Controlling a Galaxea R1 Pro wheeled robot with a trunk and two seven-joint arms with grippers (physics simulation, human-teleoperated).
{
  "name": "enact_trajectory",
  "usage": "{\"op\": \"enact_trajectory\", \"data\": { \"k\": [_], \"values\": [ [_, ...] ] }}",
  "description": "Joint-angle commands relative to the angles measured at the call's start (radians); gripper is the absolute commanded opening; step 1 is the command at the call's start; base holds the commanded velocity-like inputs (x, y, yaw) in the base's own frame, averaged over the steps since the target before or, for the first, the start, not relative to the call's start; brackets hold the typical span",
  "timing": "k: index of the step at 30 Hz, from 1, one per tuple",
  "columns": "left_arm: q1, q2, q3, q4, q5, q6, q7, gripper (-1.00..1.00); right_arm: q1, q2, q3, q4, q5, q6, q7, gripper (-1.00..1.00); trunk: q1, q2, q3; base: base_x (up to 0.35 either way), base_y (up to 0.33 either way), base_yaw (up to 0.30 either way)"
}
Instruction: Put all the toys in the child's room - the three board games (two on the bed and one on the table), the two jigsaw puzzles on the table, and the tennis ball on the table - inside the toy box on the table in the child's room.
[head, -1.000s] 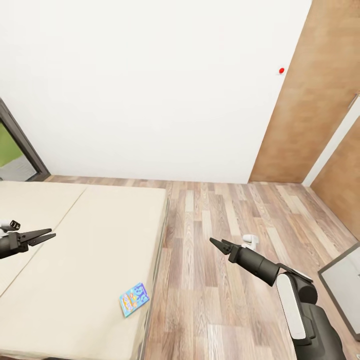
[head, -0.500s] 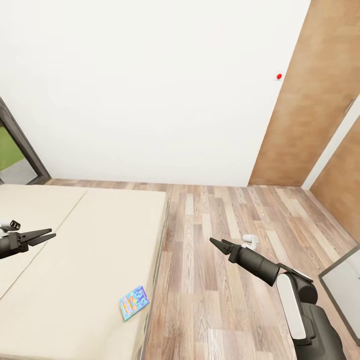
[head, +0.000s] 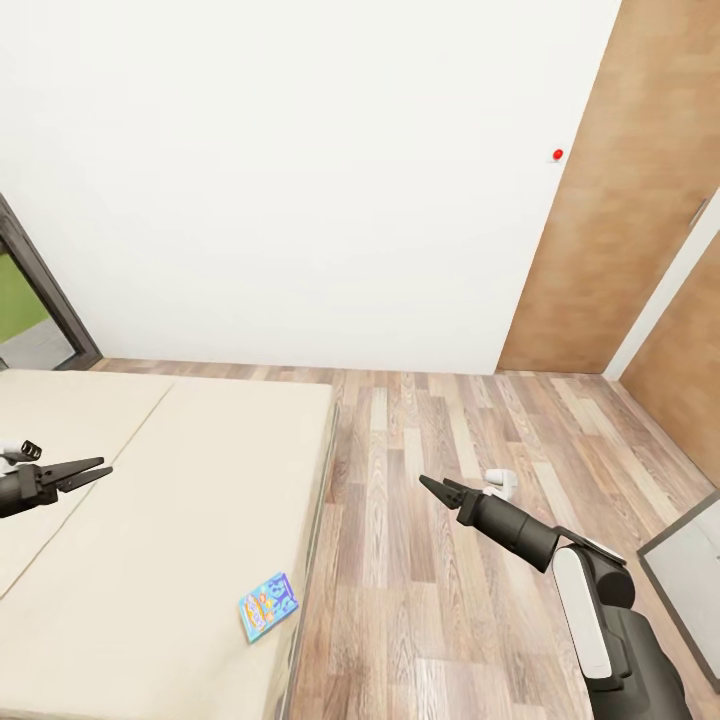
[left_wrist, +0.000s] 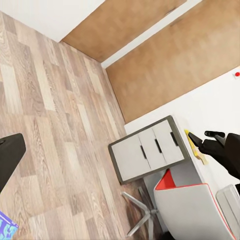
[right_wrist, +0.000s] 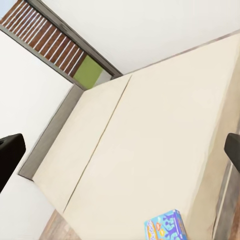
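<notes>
**Bedroom with bed on one side and open plank floor on the other**

A wood-plank floor (head: 420, 600) is running from the near edge toward a white wall (head: 300, 170). Nearest the camera, the robot's right arm is reaching over the floor, its right gripper (head: 434, 489) held in mid-air with both fingers parted and nothing between them. Just left of it, a blue board game (head: 268, 604) with yellow cartoon print is lying flat on the cream bed (head: 170, 520), right at the bed's near floor-side edge. Further left, the left gripper (head: 92, 468) is hovering above the bed cover with its fingers wide open and empty.

In the left wrist view, a grey drawer unit (left_wrist: 147, 147) is standing beside a chair (left_wrist: 192, 205) with a red-trimmed seat.

Between the bed's long edge and the brown wooden panels (head: 640, 200) on the far right, a broad strip of floor is lying open. A dark-framed window (head: 30, 300) is sitting at the far left beyond the bed.
</notes>
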Motion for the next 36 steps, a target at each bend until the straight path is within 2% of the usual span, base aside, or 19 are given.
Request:
{"op": "enact_trajectory", "data": {
  "k": [1,36],
  "values": [
    [-0.001,0.0,-0.001,0.0,0.001,0.011,-0.004,1.0,-0.001,0.001,-0.002,0.0,-0.002,0.006,0.004,1.0,0.001,-0.002,-0.002,0.0,0.0,0.0],
    [-0.001,-0.005,-0.001,0.0,-0.001,0.011,-0.004,1.0,-0.001,0.001,-0.001,-0.001,0.002,0.006,0.002,1.0,0.001,-0.002,-0.002,0.0,0.0,0.001]
  ]
}}
